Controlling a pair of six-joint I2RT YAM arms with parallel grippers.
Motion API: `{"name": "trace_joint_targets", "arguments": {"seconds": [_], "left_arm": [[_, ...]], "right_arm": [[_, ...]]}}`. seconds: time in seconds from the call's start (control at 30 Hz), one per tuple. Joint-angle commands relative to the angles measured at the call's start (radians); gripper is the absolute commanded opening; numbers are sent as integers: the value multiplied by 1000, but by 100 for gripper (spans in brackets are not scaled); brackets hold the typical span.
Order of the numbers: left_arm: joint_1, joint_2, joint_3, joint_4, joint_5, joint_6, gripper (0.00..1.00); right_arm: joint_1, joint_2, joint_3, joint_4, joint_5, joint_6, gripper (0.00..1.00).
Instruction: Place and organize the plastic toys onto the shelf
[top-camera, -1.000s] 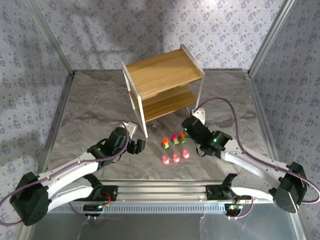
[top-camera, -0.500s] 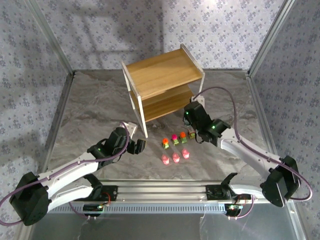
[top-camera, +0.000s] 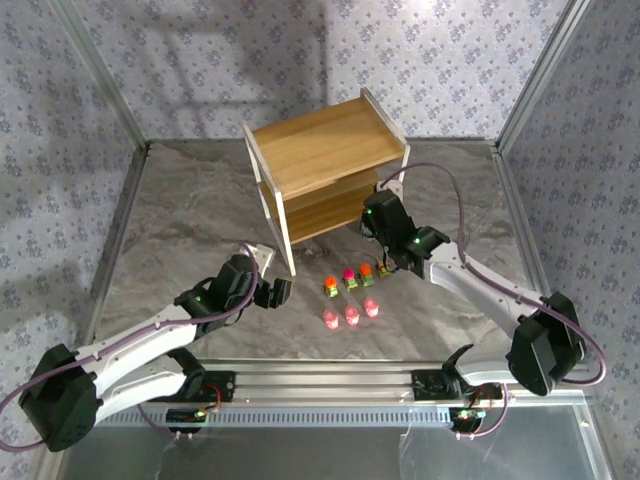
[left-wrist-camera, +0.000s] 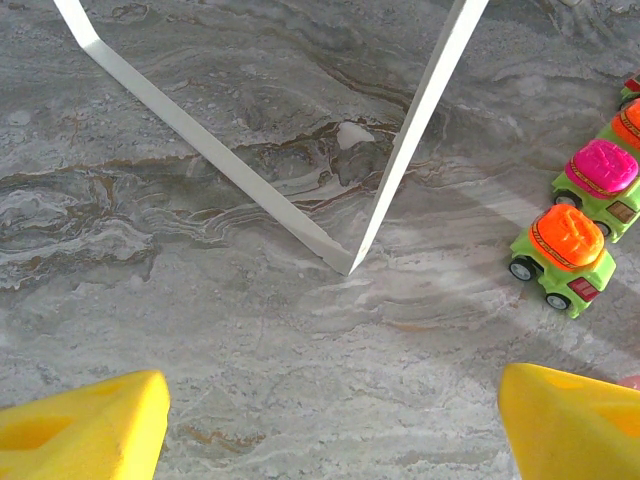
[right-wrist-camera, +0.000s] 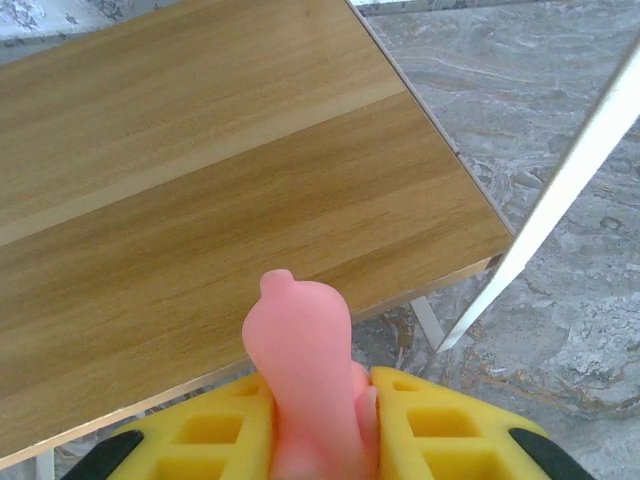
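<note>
The right tool (right-wrist-camera: 318, 418) is closed on a pale-pink rounded plastic figure (right-wrist-camera: 298, 335), pinched upright between its yellow pads (right-wrist-camera: 225, 425). It hangs just off the near right corner of the two-tier light wooden shelf with the thin white frame (top-camera: 325, 160). In the wrist view a wooden board lies ahead of and below the toy. I cannot tell for sure which tier it is, though the overhead view suggests the lower one. The step in hand looks to be carrying this figure to the shelf, with the setting-down not yet done. The next move, I judge, calls for a reach past the white corner leg (right-wrist-camera: 555, 185) and a lowering until the figure's base meets the wood. Only then should the pads part, since so narrow a toy may topple.

The left tool (left-wrist-camera: 325, 430) stands wide open with nothing between its pads, low over the worktop near the shelf's near left leg. Between the two arms three more pink figures (top-camera: 351, 316) stand in a row on the worktop. Behind them is a row of yellow-green little trucks (top-camera: 350, 278) with orange and magenta tops. None of these touches the shelf, so most of the task seems to lie ahead.

The worktop (top-camera: 180, 230) is a smooth, grey, marbled slab. Walls papered in a pale blue-grey flowered pattern (top-camera: 200, 60) close it in, with slanting metal posts (top-camera: 100, 70) at the corners. An aluminium rail (top-camera: 320, 382) at the near edge carries the arm bases.
</note>
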Motion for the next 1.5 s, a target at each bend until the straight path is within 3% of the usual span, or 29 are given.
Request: {"name": "trace_joint_targets", "arguments": {"seconds": [0.0,1.47], "left_arm": [[-8,-3,33,10,-13,14,85],[-8,-3,41,-11,-26,20,85]], "right_arm": [[-6,15,48,30,-4,-20,26],[-66,141,108,106,13,-39,28]]}}
